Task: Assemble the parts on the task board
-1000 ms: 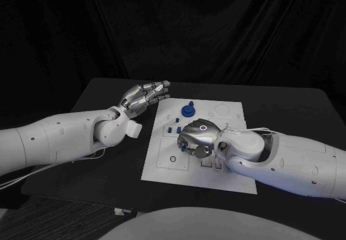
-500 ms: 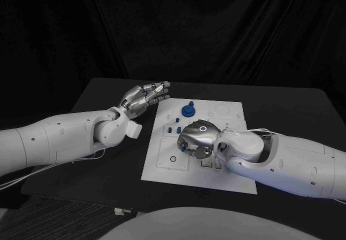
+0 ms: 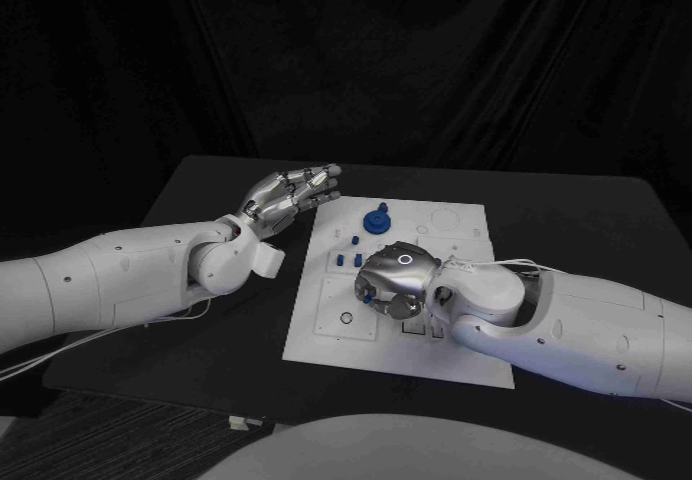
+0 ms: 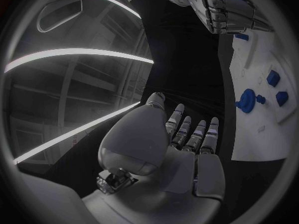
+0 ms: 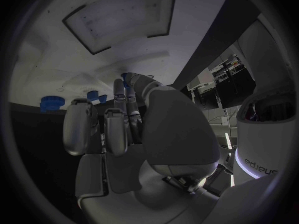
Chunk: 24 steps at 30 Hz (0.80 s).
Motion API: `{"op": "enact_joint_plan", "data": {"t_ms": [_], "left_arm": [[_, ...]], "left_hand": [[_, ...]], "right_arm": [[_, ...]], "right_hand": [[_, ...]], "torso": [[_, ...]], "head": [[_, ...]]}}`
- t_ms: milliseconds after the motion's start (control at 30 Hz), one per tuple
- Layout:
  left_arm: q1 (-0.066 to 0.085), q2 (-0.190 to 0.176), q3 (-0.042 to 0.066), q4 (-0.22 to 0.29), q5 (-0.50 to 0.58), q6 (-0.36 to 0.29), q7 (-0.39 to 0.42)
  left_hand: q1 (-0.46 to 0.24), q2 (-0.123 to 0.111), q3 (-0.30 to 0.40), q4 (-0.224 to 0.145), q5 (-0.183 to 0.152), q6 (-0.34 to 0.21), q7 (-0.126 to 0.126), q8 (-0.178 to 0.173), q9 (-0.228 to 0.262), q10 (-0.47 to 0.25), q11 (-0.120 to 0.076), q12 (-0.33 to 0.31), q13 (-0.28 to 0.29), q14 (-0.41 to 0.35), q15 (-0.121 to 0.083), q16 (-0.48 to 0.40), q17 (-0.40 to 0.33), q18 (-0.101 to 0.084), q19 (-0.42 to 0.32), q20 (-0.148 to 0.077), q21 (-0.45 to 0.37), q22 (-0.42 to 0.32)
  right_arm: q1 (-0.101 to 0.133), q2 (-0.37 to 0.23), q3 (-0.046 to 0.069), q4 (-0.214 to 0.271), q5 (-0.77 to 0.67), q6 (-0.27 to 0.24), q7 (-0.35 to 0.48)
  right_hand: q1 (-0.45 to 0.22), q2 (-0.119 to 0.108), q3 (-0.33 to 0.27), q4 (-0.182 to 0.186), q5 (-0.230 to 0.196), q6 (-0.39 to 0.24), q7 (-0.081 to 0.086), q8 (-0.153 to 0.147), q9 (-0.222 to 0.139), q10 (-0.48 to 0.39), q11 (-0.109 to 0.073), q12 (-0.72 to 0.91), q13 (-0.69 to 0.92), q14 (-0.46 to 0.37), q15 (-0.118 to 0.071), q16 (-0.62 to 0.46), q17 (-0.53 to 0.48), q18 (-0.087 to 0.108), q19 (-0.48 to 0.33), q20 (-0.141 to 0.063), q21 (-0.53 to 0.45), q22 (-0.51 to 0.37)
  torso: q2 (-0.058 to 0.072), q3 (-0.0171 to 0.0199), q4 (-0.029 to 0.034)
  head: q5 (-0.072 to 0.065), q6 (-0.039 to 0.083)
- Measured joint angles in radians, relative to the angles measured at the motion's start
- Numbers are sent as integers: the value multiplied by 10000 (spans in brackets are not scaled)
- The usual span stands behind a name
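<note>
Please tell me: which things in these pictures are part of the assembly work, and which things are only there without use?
Part of the work:
- task board
- blue parts, such as the round knobbed one and the small ones
- right hand, low over the board's middle, with a blue part at its fingertips
- left hand, off the board's far left corner

Only there:
- black table

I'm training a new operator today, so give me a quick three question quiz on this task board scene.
1. True or false: the left hand rests on the task board.
2. Which hand is over the middle of the board? A) left B) right C) both
3. Fill in: the round blue part with a knob stands near the board's ___ edge, seen from the robot.

Key
1. False: it is held beside the board's far left corner, fingers straight and holding nothing.
2. B: the right hand is bent down over small blue parts there.
3. far
</note>
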<state>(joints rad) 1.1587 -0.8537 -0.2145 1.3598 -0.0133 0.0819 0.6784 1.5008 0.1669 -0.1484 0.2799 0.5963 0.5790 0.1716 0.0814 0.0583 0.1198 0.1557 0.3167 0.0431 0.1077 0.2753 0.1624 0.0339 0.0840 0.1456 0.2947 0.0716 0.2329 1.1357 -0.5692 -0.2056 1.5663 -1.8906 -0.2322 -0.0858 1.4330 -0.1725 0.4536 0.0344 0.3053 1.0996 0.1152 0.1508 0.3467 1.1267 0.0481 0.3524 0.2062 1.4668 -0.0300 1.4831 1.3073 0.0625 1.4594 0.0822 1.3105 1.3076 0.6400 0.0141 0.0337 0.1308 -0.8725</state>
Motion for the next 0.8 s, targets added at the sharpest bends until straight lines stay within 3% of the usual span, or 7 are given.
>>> {"op": "enact_joint_plan", "data": {"t_ms": [367,467,600,667,733,800], "left_arm": [[-20,7,0,-23,0,36,0],[-23,9,0,-28,0,48,0],[-28,12,0,-32,0,57,0],[-29,12,0,-33,0,61,0],[-32,12,0,-33,0,65,0],[-34,13,0,-36,0,68,0]], "left_hand": [[0,0,28,-28,0,0,0,0,-1,0,0,0,-1,0,0,0,0,0,0,0,0,1],[0,0,27,-28,0,0,0,0,-1,0,0,0,-1,0,0,0,0,0,0,0,0,1],[0,0,56,1,0,0,0,0,-1,0,0,0,-1,0,0,0,0,0,0,0,0,1],[0,0,56,1,0,0,0,0,-2,0,0,0,-1,0,0,0,0,0,0,0,0,1],[0,0,56,1,0,0,0,0,-2,0,0,0,-1,0,0,0,0,0,0,0,0,1],[40,40,56,1,0,-1,0,0,-2,0,0,0,-1,0,0,0,0,1,0,0,0,1]], "right_arm": [[-31,63,5,-79,-3,3,-1],[-45,71,0,-99,-4,10,-1],[-57,71,-11,-116,-6,78,-10],[-59,71,-12,-120,-6,110,-17],[-60,70,-13,-122,-6,149,-23],[-63,60,-15,-122,-6,183,-31]], "right_hand": [[-43,43,-26,-26,-41,-51,47,-78,-46,1,2,-9,4,-25,24,0,0,-1,0,0,-37,-1],[-82,82,-26,-26,-173,-384,84,-299,-123,-55,57,-69,51,5,54,-7,0,1,-35,35,-78,-1],[-229,40,-25,-26,-439,-1332,102,-836,-430,-344,89,-146,79,4,53,-148,0,1,-125,53,-309,-2],[-362,-65,-92,41,-518,-1866,-36,-841,-598,-619,142,-253,82,-34,91,-276,0,-1,-223,75,-483,-2],[-387,-88,-141,79,-545,-2130,-66,-841,-695,-788,180,-264,81,-34,91,-390,0,-1,-234,87,-566,-2],[-494,-112,-246,138,-619,-2427,-329,-841,-822,-1076,248,-397,74,3,128,-399,0,-1,-234,87,-570,-2]], "torso": [[0,0,1],[0,0,0],[0,0,0],[0,0,0],[0,0,1],[-1,1,0]], "head": [[-1,0],[0,0],[0,0],[7,0],[10,0],[13,0]]}}
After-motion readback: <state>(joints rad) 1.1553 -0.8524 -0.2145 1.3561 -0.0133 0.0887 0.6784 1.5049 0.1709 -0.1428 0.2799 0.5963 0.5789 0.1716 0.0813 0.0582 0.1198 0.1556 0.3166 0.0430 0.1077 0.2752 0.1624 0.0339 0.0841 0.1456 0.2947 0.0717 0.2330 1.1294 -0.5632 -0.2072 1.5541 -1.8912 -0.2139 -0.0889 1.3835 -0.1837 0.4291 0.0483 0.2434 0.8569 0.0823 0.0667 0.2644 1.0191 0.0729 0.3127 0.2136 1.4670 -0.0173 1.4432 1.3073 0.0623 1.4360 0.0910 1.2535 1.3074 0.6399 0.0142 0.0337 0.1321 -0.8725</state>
